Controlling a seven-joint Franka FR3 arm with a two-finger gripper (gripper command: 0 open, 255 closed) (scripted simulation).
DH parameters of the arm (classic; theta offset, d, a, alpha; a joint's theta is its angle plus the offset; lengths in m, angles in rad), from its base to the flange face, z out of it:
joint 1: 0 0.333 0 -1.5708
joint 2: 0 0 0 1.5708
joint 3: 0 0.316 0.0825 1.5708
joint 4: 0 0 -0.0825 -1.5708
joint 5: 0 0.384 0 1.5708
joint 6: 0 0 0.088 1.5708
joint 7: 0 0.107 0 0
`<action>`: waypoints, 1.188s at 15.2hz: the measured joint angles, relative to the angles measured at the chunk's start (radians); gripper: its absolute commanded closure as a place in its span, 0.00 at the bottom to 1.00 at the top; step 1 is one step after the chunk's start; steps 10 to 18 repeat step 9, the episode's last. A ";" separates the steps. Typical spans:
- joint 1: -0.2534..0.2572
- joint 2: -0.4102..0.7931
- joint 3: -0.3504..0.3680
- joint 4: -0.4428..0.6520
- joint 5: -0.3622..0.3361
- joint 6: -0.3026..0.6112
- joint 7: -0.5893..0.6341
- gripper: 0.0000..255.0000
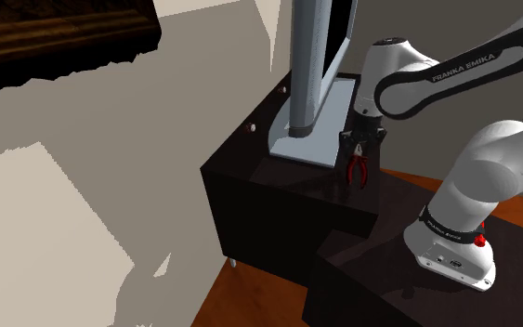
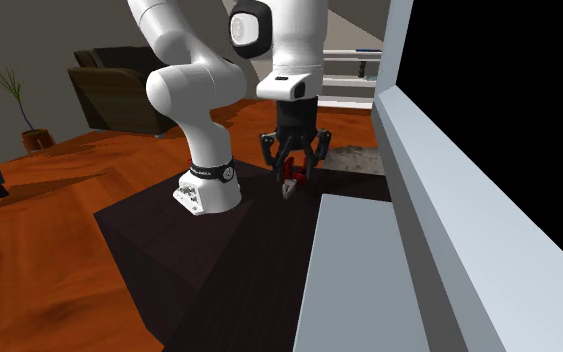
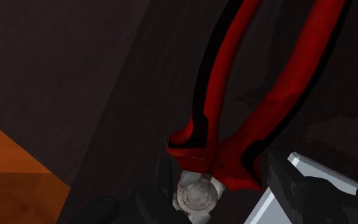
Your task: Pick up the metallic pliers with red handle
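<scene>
red-handled pliers [image 1: 358, 173] sit on the dark surface [image 1: 278, 186], just beside the pale grey base plate [image 1: 307, 139] of a tall grey panel [image 1: 310, 56]. white arm [image 1: 491, 176] comes off the dark stand [image 1: 361, 279] and hangs straight down over the pliers. jaws are clamped on the pliers' head end. in the wrist view the black fingers [image 3: 311, 197] press in on either side of the round metal pivot [image 3: 196, 194], and both red handles run away from the hand over the surface, spreading apart toward their far ends. can't tell if the pliers are lifted clear or touching the surface. a pale grey corner of the plate shows just beside one finger. in the second exterior view the handles peek out red under the jaws, with orange wooden floor [image 2: 39, 230] around the stand, and a dark sofa [image 2: 119, 85] and a potted plant [image 2: 14, 100] close together behind.
</scene>
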 measured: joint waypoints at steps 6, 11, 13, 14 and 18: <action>0.000 -0.062 -0.004 0.056 -0.001 -0.118 -0.004 1.00; 0.000 -0.083 -0.005 0.078 -0.001 -0.162 -0.005 1.00; 0.000 -0.083 -0.005 0.078 -0.001 -0.162 -0.005 1.00; 0.000 -0.083 -0.005 0.078 -0.001 -0.162 -0.005 1.00; 0.000 -0.083 -0.005 0.078 -0.001 -0.162 -0.005 1.00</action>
